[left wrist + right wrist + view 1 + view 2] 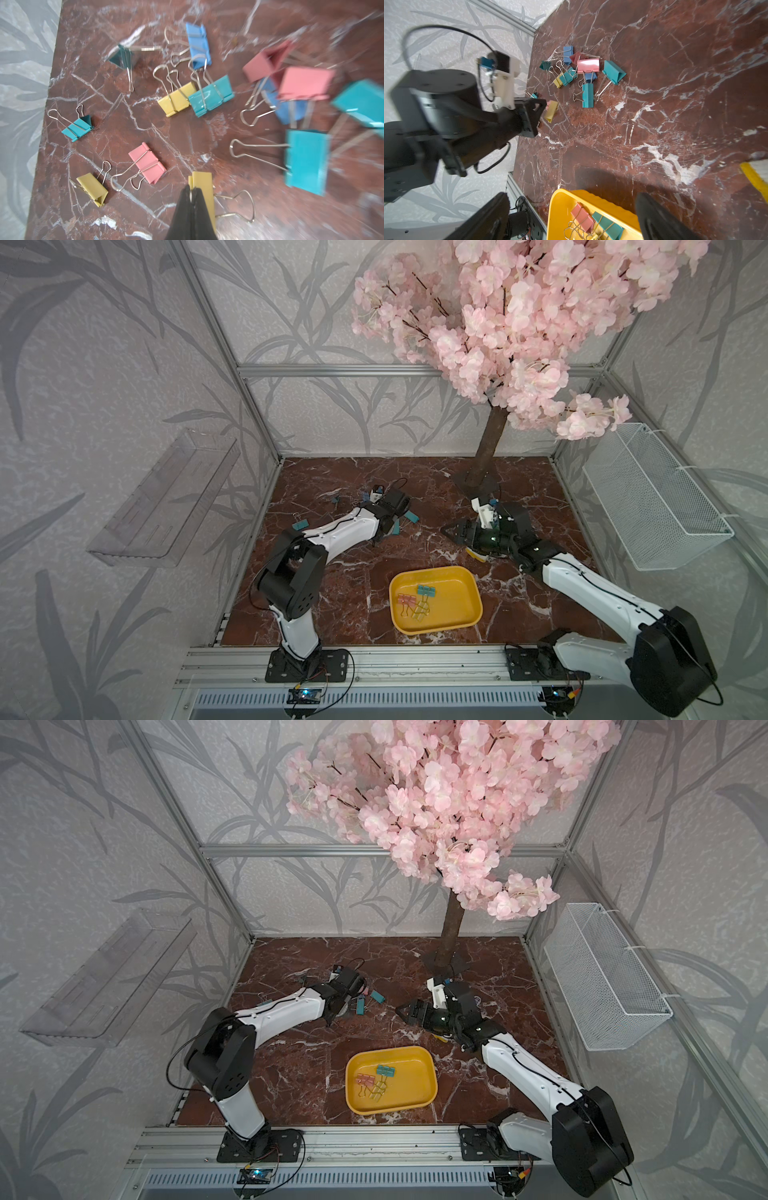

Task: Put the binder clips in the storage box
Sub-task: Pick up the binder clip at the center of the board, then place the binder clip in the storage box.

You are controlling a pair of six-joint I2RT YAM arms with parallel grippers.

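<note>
Markings: nothing here is sharp enough for me to read.
Left hand: my left gripper [192, 192] has its fingers pressed together, and the wrist view shows them pinching the edge of a yellow clip [204, 182]. The clip's wire handles stick out to one side.
Right hand: my right gripper [409, 1009] has its fingers spread wide with nothing between them. It hangs just beyond the far rim of the storage box [455, 597].
Storage box: it lies flat on the marble table [415, 485].
Stored clips [427, 591]: teal, pink and yellow ones are bunched together toward the box's left end.
Pinched clip, location: beyond the box's far left corner, well apart from it.
Loose binder clips [211, 96]: teal, blue, pink and yellow ones are scattered in that same patch, and several overlap.
Nearest neighbour: a pink clip [147, 163] lies near the pinched one, not touching it.
In the way: only bare marble lies between that patch and the box.
Surroundings: a blossom tree [490, 439] stands beyond the box's far right corner. A wire-mesh basket [656, 497] hangs on the wall to the box's right, and a clear shelf [166, 497] on the wall to its left.
</note>
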